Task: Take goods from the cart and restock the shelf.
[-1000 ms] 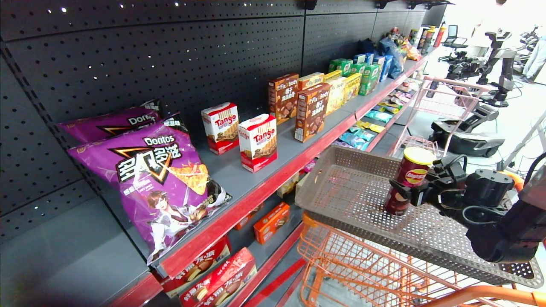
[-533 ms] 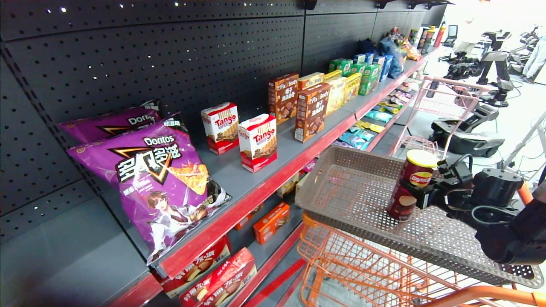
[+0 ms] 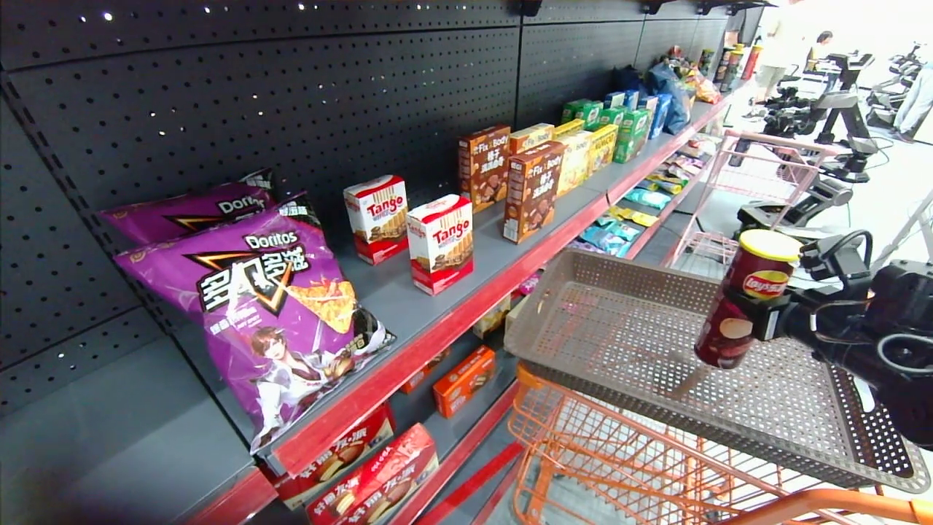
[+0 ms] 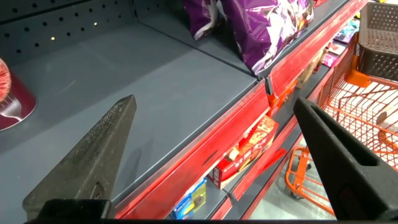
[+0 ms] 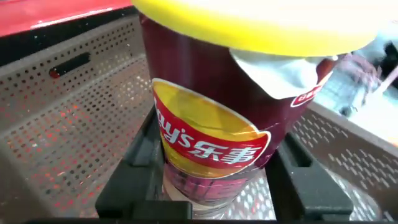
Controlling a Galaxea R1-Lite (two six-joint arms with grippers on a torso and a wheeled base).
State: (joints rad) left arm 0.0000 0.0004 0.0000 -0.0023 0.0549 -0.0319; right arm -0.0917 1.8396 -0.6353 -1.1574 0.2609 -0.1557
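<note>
A dark red chip can (image 3: 745, 297) with a yellow lid hangs above the grey perforated tray (image 3: 619, 321) on top of the orange cart (image 3: 605, 467). My right gripper (image 3: 762, 313) is shut on the can's middle, and the can (image 5: 211, 137) sits between its black fingers (image 5: 134, 165). The can's base is clear of the tray floor. My left gripper (image 4: 211, 149) is open over a bare stretch of grey shelf (image 4: 155, 106), near the purple chip bag (image 4: 261, 25), with nothing between its fingers.
The shelf (image 3: 466, 284) holds purple chip bags (image 3: 270, 299), red-and-white wafer boxes (image 3: 439, 242), brown boxes (image 3: 532, 191) and green and yellow boxes farther along. Lower shelves hold more goods. A pink cart (image 3: 758, 175) stands beyond the tray.
My right gripper has lifted the chip can off the tray floor and carried it up and to the right, away from the shelf.
</note>
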